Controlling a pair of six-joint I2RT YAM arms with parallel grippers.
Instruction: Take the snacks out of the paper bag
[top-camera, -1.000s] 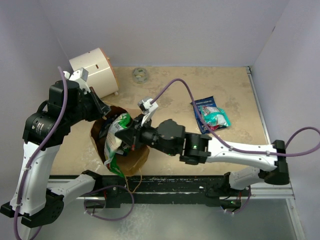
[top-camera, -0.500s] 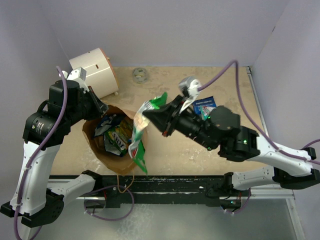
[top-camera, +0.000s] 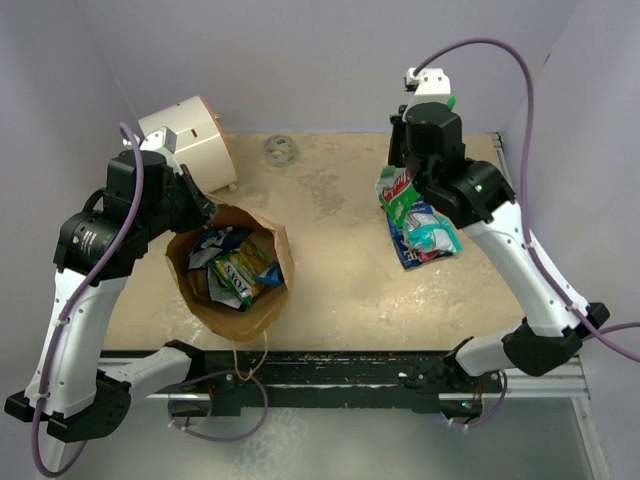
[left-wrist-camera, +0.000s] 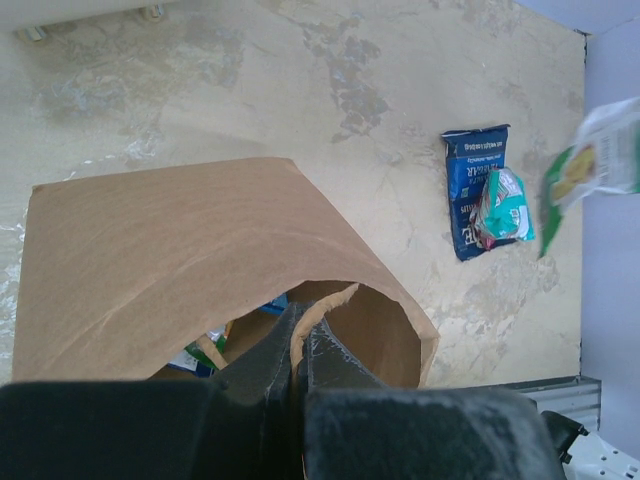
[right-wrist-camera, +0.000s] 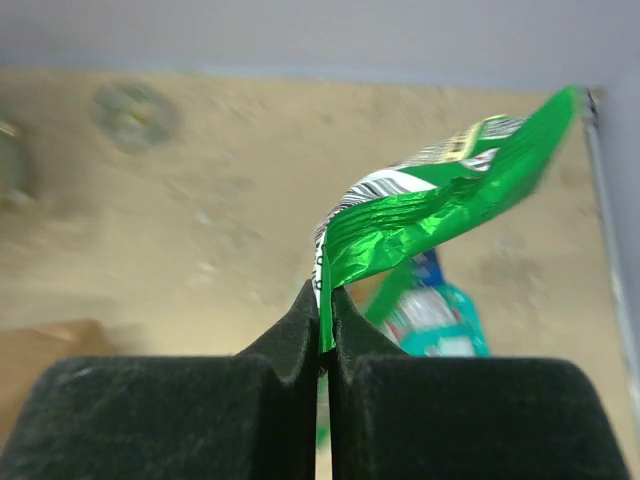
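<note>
Detail from wrist cams only: left gripper (left-wrist-camera: 300, 322) clenched on one twine handle of paper bag (left-wrist-camera: 170, 250), handle pinched between fingertips; right gripper (right-wrist-camera: 322, 300) clamped on one crinkled edge of green packet (right-wrist-camera: 430, 195), barcode side showing, rest flaring away from fingers up and to the right. Plain from overhead but mostly hidden from left wrist cam: packets inside bag (top-camera: 235, 268), one blue w/ white print, one green-yellow, poss. more underneath, exact no. unclear. Overhead only, sharp: white drum (top-camera: 185, 135) w/ orange rim at far left just beyond bag, grey ring (top-camera: 281, 150) near back wall; ring just a blur in right wrist cam. Bag at near left of table (top-camera: 340, 270), mouth open upward, other twine handle dangling over near edge. Green packet in air over far right of table, just beyond the two lying there, long axis running straight out from fingers. Blue packet (top-camera: 405, 255) flat on right side, long axis approx near-to-far, slightly slanted; teal packet (top-camera: 437, 236) overlapping its right half. Count: 1 bag, 1 packet in grip, 2 on table, at least 2 in bag, 1 drum, 1 ring.
</note>
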